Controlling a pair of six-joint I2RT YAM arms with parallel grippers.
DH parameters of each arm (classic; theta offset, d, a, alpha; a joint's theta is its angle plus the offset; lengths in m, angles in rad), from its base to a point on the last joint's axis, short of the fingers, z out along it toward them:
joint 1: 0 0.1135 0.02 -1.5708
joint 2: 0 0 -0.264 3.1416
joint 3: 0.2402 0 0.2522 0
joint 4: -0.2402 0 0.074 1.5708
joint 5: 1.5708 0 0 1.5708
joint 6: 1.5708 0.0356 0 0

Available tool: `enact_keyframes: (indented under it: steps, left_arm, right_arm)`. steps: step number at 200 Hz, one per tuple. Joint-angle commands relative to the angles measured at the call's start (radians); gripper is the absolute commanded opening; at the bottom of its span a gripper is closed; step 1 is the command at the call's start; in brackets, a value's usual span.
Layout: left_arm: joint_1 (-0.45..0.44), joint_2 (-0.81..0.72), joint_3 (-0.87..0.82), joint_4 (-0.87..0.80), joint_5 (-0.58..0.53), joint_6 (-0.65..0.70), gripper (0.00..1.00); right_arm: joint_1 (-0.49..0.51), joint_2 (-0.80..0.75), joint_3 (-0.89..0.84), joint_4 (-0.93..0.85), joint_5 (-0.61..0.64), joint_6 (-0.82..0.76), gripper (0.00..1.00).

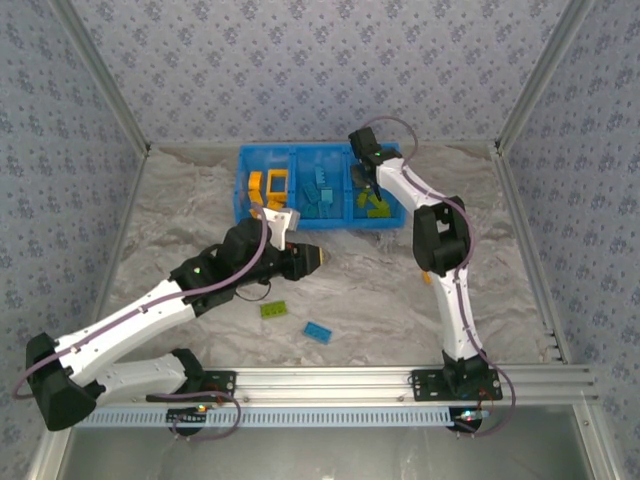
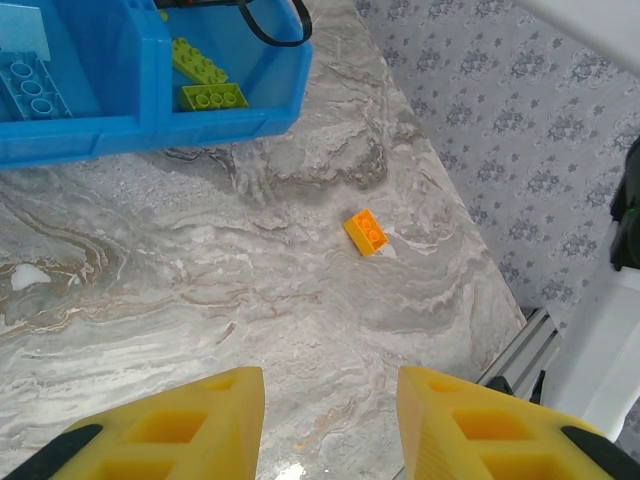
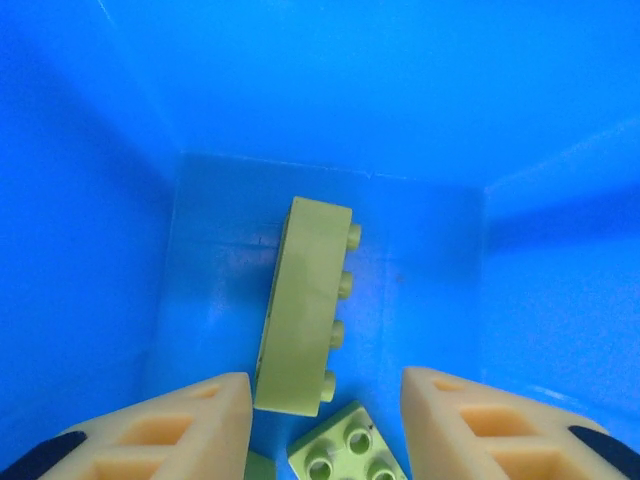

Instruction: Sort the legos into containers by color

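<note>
Top external view: a long, glossy bright-blue plastic bin [image 1: 340, 223] sits at the far side of a grey-and-white marbled bench [image 1: 380, 300]. The bin is split into three open-topped compartments side by side. The left one holds orange bricks [image 1: 268, 186], the middle one blue bricks [image 1: 320, 194], and the right one lime-green bricks [image 1: 376, 204]. All are small, hard plastic blocks with round studs. Two more lie loose near the front of the bench, close together: a flat green brick [image 1: 273, 309] and a blue brick [image 1: 318, 332]. Two white arms with black joints reach in from the near edge. The left arm [image 1: 150, 310] stretches high over the bench and the right arm [image 1: 455, 300] dips into the right compartment.

Left wrist view: the left jaws are released. Their two blocky yellow fingers [image 2: 190, 430], each with a square hollow, stand apart over bare marble with nothing between them. Beyond them a small orange studded brick [image 2: 366, 232] lies alone on the bench, well apart from the bin.

Right wrist view: the right jaws are also released, with pale orange fingers [image 3: 160, 430] parted inside smooth blue walls. A long lime brick [image 3: 300, 310] lies on its side on the compartment floor, its four studs pointing right. A squarer lime brick [image 3: 345, 452] lies studs-up below the gap.
</note>
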Motion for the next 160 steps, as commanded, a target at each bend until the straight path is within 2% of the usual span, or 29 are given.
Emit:
enact_keyframes:
  steps: [1,38,80,125,160]
  left_arm:
    - [-0.009,0.018,0.057,0.015,-0.02,-0.004,0.4]
    - [-0.012,0.125,0.119,-0.004,-0.004,-0.036,0.4]
    - [-0.03,0.363,0.243,-0.03,-0.004,-0.182,0.41]
    - [-0.096,0.685,0.463,-0.062,0.046,-0.297,0.42]
    - [-0.141,0.918,0.654,-0.13,0.053,-0.389,0.55]
  right_arm:
    - [0.0,-0.15,-0.043,0.012,0.009,0.01,0.43]
    - [0.018,-0.39,-0.178,0.066,0.055,0.016,0.42]
    - [0.035,-0.725,-0.438,-0.061,0.106,0.145,0.45]
    - [0.047,-1.074,-0.677,-0.178,0.018,0.229,0.51]
    - [0.056,-1.27,-0.738,-0.293,-0.059,0.258,0.55]
